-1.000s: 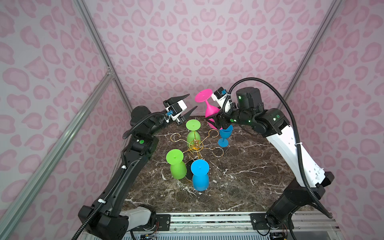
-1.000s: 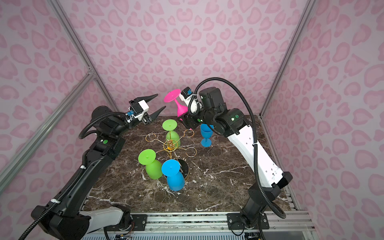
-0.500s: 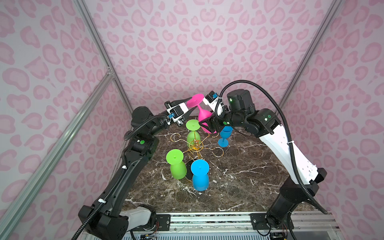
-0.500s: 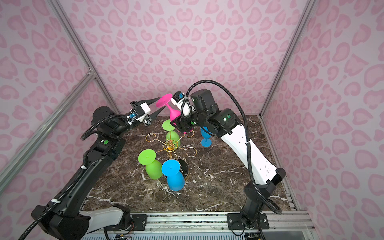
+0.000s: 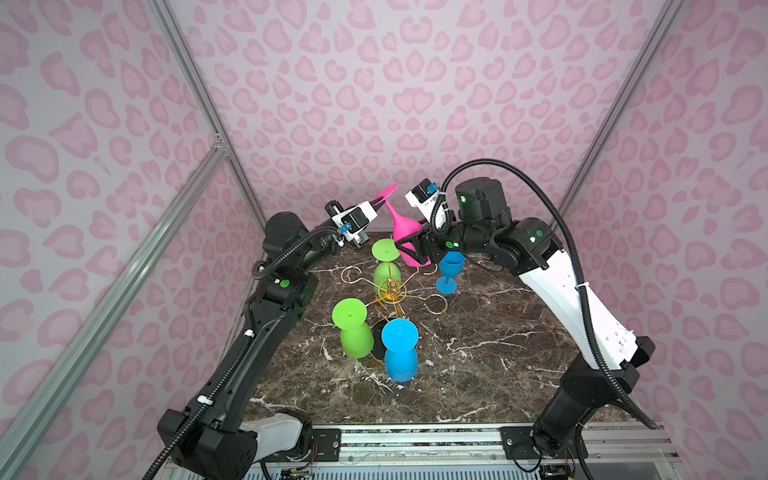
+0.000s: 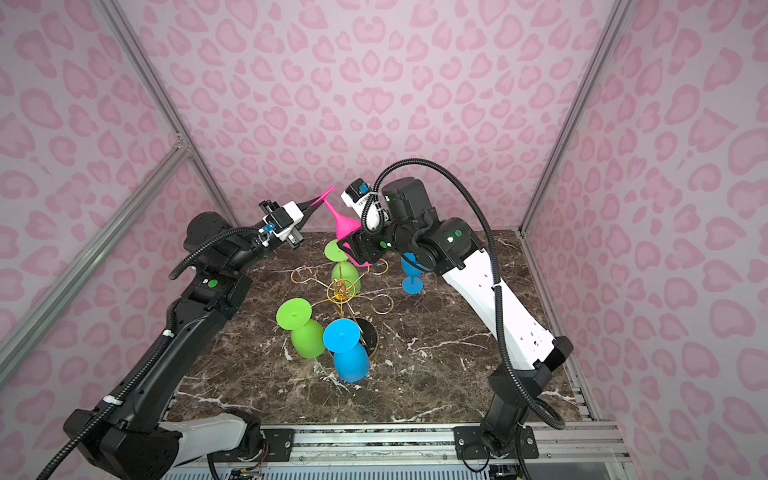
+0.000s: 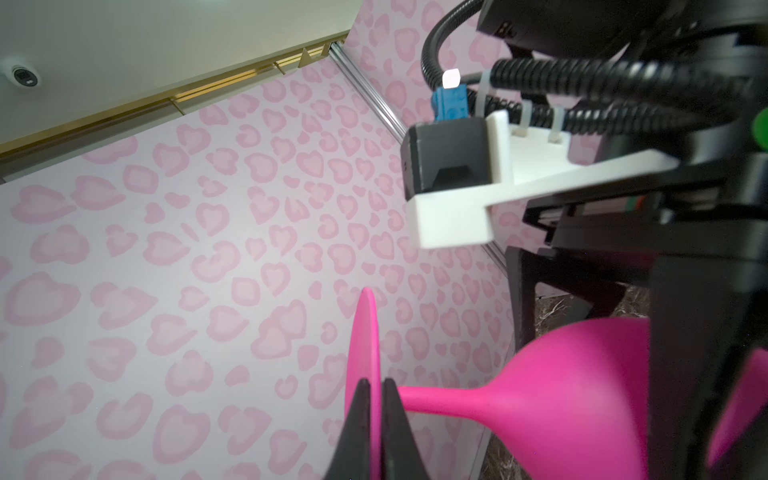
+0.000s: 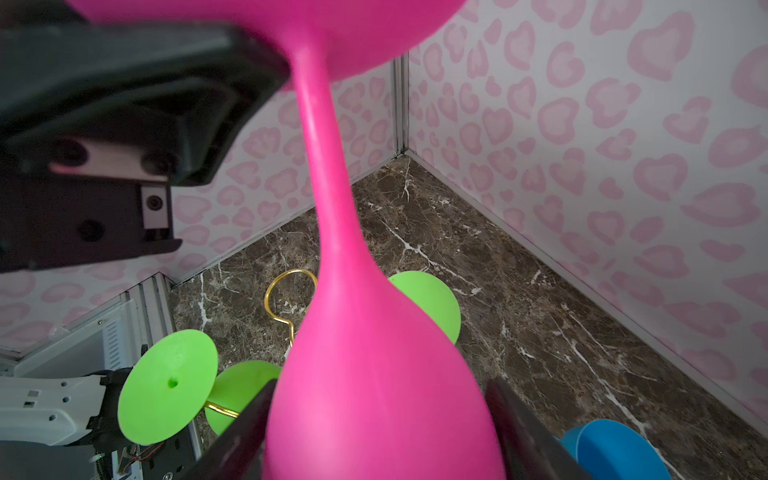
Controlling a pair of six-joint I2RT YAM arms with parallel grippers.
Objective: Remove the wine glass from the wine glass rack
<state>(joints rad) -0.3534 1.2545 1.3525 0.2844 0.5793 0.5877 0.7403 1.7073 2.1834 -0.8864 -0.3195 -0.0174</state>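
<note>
Above the worktop's (image 5: 498,353) far edge, over the gold wire wine glass rack (image 5: 390,291), the pink wine glass (image 5: 405,226) tilts foot-up. My right tool (image 8: 380,415) clamps its rounded bowl and my left tool (image 7: 372,386) pinches the thin foot disc. It looks like light, smooth matte plastic, probably slippery. I judge the bowl the surer hold.

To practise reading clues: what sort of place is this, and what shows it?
Most likely a robot test cell: a left arm and right arm on a metal rail, pink patterned walls in aluminium framing around a marble tabletop, and a wine glass rack hung with bright glasses.
</note>
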